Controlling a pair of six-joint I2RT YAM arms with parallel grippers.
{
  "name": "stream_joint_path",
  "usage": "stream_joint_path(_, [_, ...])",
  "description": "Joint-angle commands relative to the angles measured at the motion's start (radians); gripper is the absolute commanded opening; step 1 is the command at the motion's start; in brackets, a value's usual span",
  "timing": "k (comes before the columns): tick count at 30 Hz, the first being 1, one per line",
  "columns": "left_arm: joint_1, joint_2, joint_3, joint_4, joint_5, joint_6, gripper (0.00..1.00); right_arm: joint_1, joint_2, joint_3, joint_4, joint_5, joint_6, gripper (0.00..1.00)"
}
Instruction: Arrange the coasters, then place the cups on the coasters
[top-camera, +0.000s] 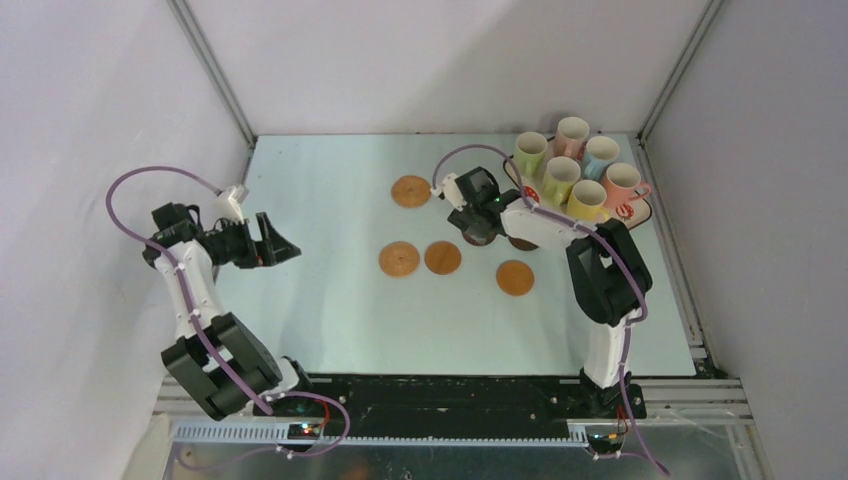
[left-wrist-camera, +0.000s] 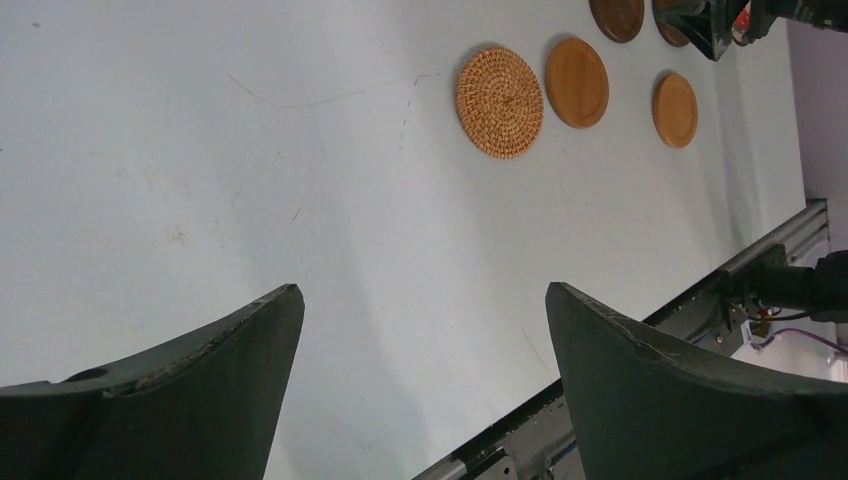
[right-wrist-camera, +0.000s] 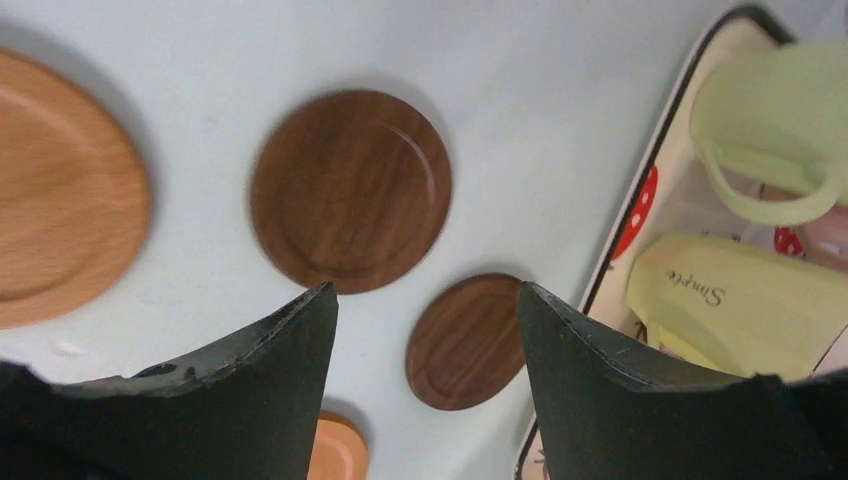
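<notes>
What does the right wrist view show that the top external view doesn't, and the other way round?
Right wrist only: both dark brown coasters in full, lying apart on the table below the open right gripper, and the word Simple on a yellowish mug. Top external only: the left gripper, open and off to the left, all four orange-tan coasters together, and all six mugs standing on the tray. Both: the tray's rim, a pale green mug and the right gripper beside the tray.
</notes>
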Motion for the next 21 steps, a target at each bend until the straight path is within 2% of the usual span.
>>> stream_joint_path(1, [0.01, 0.004, 0.015, -0.022, 0.051, 0.04, 0.98, 0.13, -0.095, 0.0, 0.061, -0.069, -0.011, 0.72])
stream_joint_path(5, [0.011, -0.006, 0.008, -0.013, 0.047, 0.034, 0.98, 0.247, -0.051, 0.037, 0.108, -0.026, -0.037, 0.73])
stream_joint_path(9, [0.01, -0.01, 0.007, -0.002, 0.035, 0.026, 0.98, 0.311, 0.087, 0.22, 0.039, 0.001, -0.024, 0.73])
stream_joint_path(13, [0.01, -0.022, -0.002, 0.016, 0.026, 0.014, 0.98, 0.339, 0.223, 0.337, 0.006, 0.011, -0.027, 0.73])
stream_joint_path(21, [0.01, -0.014, -0.005, 0.024, 0.023, 0.009, 0.98, 0.373, 0.323, 0.419, -0.005, -0.013, -0.034, 0.73])
